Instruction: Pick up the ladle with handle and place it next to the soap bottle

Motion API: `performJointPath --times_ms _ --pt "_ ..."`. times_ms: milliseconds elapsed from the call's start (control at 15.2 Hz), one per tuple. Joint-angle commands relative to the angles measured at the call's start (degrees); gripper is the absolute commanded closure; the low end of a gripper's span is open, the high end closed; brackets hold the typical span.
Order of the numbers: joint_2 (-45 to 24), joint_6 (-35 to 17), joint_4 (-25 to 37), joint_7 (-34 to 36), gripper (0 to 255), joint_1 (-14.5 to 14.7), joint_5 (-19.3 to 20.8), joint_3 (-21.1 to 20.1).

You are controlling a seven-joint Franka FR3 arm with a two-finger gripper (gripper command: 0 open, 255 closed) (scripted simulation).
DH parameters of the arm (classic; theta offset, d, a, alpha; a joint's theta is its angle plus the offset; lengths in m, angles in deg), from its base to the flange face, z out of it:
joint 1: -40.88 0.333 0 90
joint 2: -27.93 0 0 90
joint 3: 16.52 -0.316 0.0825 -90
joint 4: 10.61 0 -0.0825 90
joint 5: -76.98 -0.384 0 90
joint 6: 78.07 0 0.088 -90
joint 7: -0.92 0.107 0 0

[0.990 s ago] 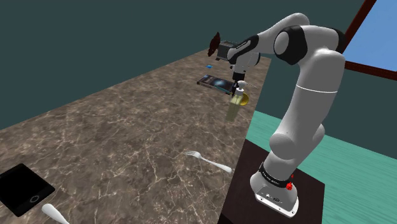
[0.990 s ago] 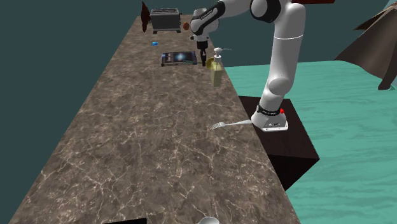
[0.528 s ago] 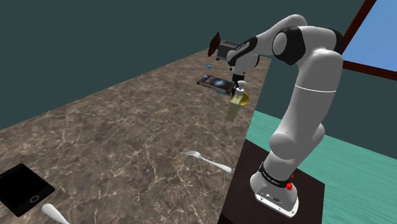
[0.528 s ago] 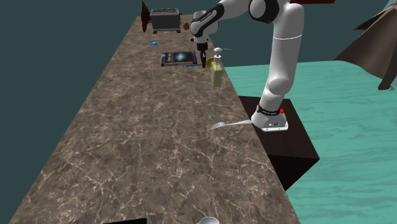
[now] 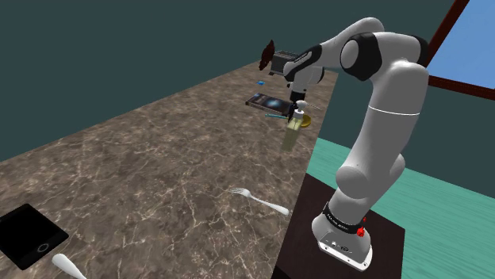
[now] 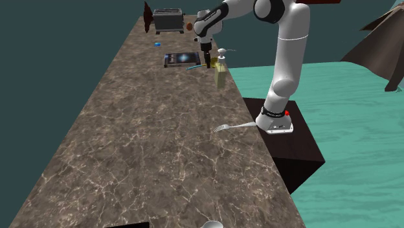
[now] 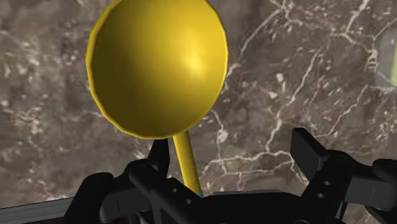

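Observation:
The ladle (image 7: 159, 63) has a round yellow bowl and a thin yellow stem that runs down between my fingers, close beside one finger (image 7: 159, 156) and well apart from the other. My gripper (image 7: 234, 149) is open. In the shoulder view the gripper (image 5: 300, 101) hangs just above the soap bottle (image 5: 293, 133), a yellowish pump bottle at the counter's edge, and the ladle's yellow bowl (image 5: 305, 121) shows right beside the bottle. In the second exterior view the gripper (image 6: 207, 62) is just left of the soap bottle (image 6: 221, 72), and the ladle's teal handle end (image 6: 192, 67) sticks out there.
A dark book (image 5: 267, 102) lies just beyond the bottle, with a grey box (image 5: 283, 60) and a small blue thing (image 5: 260, 82) farther back. A fork (image 5: 260, 201) lies near the stand (image 5: 341, 238). A black tablet (image 5: 30, 235) sits at the near end of the marble counter (image 5: 159, 166).
My fingers have opened and let go of the ladle. Its teal handle end now shows beside the dark book. The arm has hardly moved.

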Motion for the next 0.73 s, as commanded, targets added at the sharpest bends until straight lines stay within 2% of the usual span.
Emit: performJointPath --times_ms 0,132,660 --pt "0.54 2.90 2.41 0.37 0 0.00 0.38 0.12" --pt "1.16 6.23 5.18 0.65 0 -0.07 0.80 0.28" --pt "1.16 6.23 5.18 0.65 0 -0.07 0.80 0.28"
